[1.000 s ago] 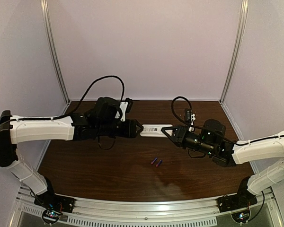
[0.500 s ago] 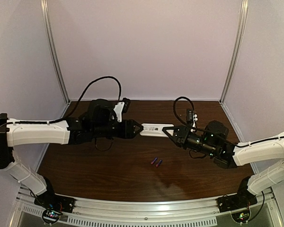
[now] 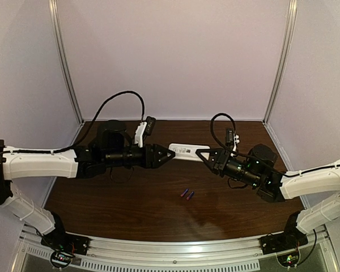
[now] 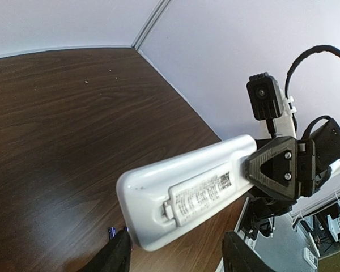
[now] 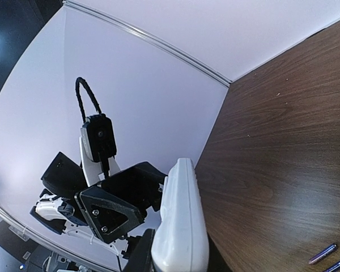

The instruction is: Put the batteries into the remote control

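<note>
The white remote control hangs in the air between my two grippers, above the back of the table. My right gripper is shut on its right end. In the right wrist view the remote stands edge-on in that gripper. My left gripper is open, its fingers wide apart on either side of the remote's left end. In the left wrist view the remote's back faces me with its labelled cover shut, ahead of the left gripper. Two purple-blue batteries lie side by side on the table; they also show in the right wrist view.
The dark wooden table is boxed in by pale walls at the back and both sides, with a metal rail along the near edge. The batteries lie near the table's middle, below the held remote.
The left arm has risen a little and turned its gripper. The remote's left end has risen slightly. The right gripper has kept its hold.
</note>
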Controlling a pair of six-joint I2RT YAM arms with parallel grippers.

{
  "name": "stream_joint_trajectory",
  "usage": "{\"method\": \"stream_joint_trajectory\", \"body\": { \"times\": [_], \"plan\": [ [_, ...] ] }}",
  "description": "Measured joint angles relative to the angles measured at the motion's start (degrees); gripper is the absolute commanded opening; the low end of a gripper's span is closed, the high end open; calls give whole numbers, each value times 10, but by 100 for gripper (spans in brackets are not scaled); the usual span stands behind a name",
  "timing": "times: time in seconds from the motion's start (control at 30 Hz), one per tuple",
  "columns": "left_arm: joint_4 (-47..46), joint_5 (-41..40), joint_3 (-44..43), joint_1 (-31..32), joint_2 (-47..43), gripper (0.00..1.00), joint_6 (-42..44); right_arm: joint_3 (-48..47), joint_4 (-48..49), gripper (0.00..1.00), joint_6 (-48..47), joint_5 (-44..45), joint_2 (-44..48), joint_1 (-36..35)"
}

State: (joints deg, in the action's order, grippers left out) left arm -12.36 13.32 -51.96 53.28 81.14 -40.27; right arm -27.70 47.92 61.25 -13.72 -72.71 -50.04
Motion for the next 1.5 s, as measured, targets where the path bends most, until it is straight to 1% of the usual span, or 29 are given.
{"method": "stream_joint_trajectory", "body": {
  "times": [0.1, 0.17, 0.33, 0.8, 1.27, 1.5],
  "plan": [
    [0, -1, 14, -6, -23, 63, -4, 0, -12, 0, -6, 0, 1, 0],
    [0, -5, 16, -10, -42, 64, -6, 0, -25, 0, -11, 1, 1, 0],
    [-1, -6, 14, -13, -73, 62, -7, 0, -59, 0, -16, 10, 1, 0],
    [-5, 37, 1, -8, 2, 61, -30, -10, -67, 0, -15, 11, -6, 0],
    [4, 39, -19, -3, 21, 60, -33, -12, -66, 0, -14, 11, -14, -1],
    [5, 28, -20, -3, 26, 61, -33, -14, -66, 0, -15, 11, -14, -3]
  ]
}}
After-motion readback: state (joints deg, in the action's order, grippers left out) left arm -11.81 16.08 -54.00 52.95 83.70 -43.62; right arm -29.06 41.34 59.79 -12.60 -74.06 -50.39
